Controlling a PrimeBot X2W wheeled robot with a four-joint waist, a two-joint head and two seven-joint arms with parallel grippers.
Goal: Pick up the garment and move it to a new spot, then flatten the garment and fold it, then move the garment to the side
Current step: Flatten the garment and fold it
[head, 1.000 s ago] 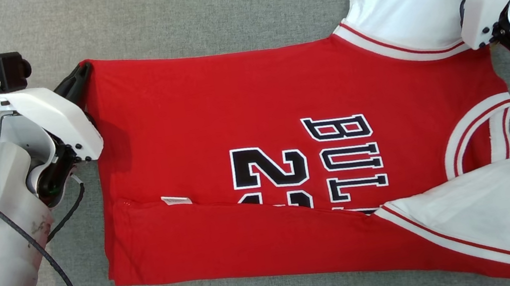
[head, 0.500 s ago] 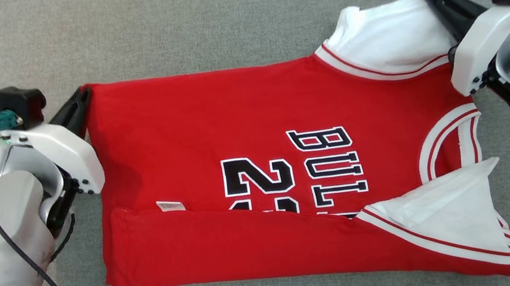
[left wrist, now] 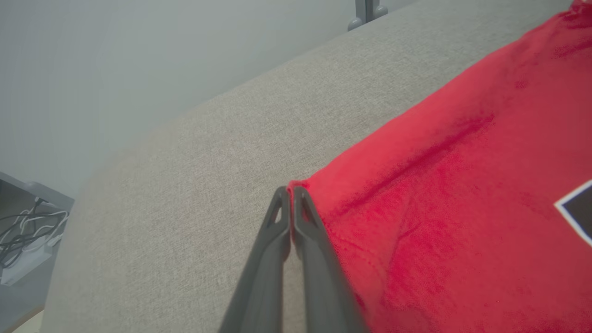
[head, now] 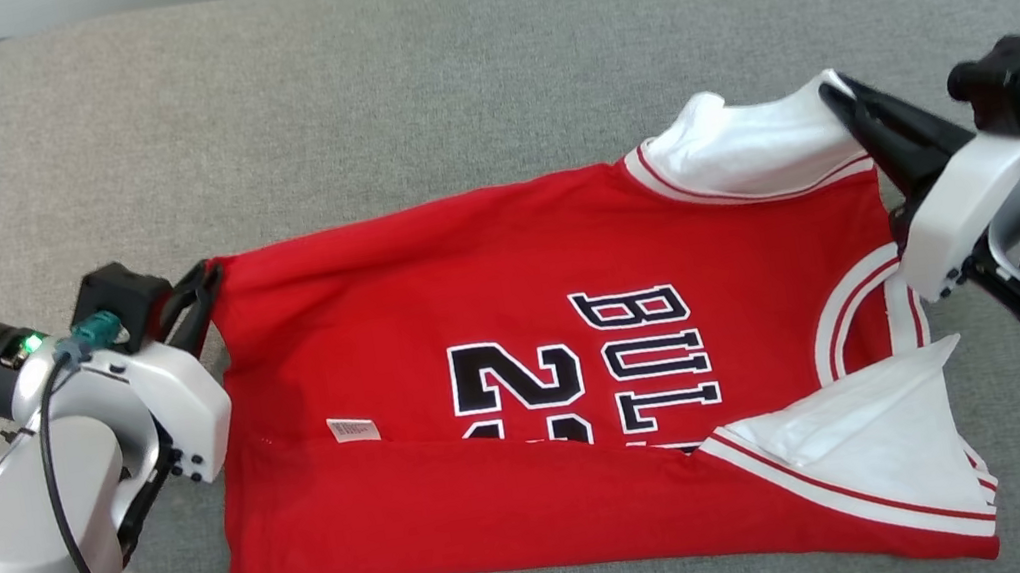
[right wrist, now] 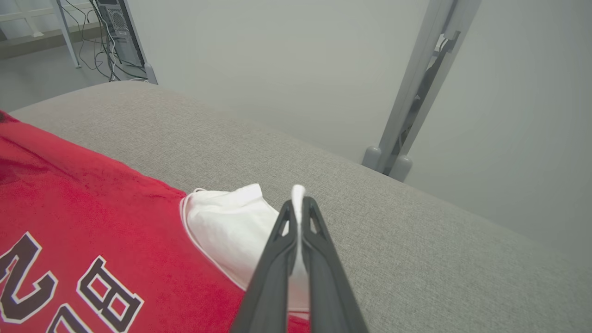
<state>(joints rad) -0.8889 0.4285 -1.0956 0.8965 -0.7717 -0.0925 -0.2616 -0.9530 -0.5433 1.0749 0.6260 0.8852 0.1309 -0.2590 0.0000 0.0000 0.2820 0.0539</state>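
Note:
The garment is a red basketball jersey with white sleeves and black lettering, spread sideways on the grey cushion, its near long edge folded over the number. My left gripper is shut on the garment's far hem corner at the left. My right gripper is shut on the tip of the far white sleeve at the right, with white cloth pinched between its fingers. The far edge is lifted slightly between the two grips.
The grey cushioned surface extends well beyond the jersey toward a pale wall. A metal post stands behind its back edge. Cables and a power strip lie on the floor off the left end.
Both grippers have drawn the jersey's far edge toward me and upward. The camera has tilted up, so the cushion's back edge and wall are in sight now.

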